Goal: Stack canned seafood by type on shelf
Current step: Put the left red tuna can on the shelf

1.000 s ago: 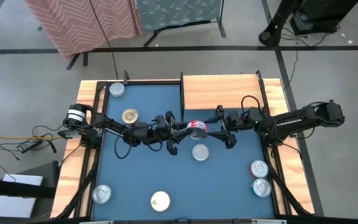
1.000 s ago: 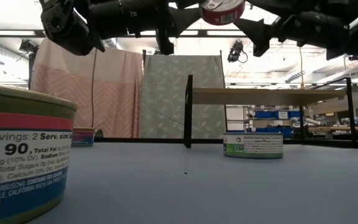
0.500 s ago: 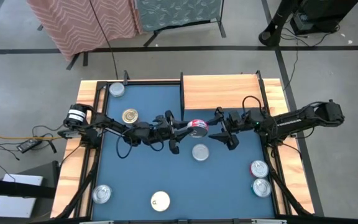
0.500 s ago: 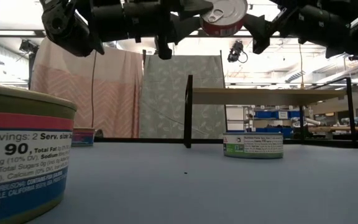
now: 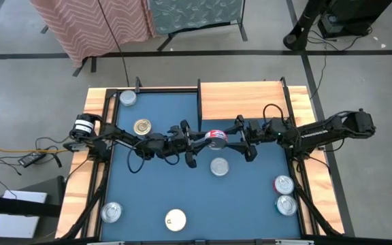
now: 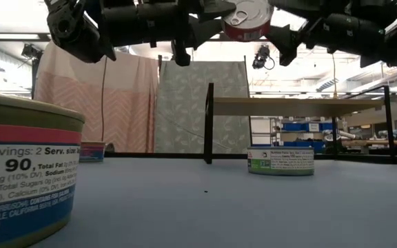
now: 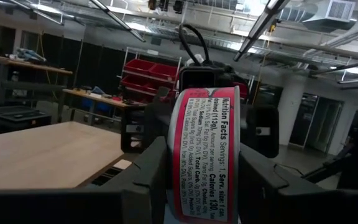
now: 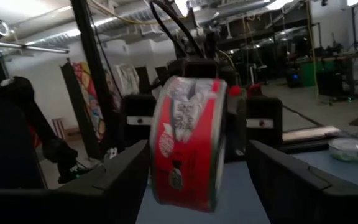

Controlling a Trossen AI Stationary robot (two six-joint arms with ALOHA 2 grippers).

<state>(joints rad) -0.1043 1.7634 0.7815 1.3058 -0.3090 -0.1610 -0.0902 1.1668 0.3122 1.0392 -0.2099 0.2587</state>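
Mid-air above the worktop (image 5: 155, 197), the left end effector (image 5: 197, 139) clamps a red tin (image 5: 215, 138) (tipped on edge) between the right end effector's (image 5: 240, 141) spread fingers: a handover, needing the right's grip before shelf (image 5: 240, 102) placement.

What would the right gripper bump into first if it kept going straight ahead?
Probably the red-labelled can that the left gripper holds in the air; the open right gripper points straight at it.

The near tin (image 6: 21, 176) is cut off by the low view's edge.
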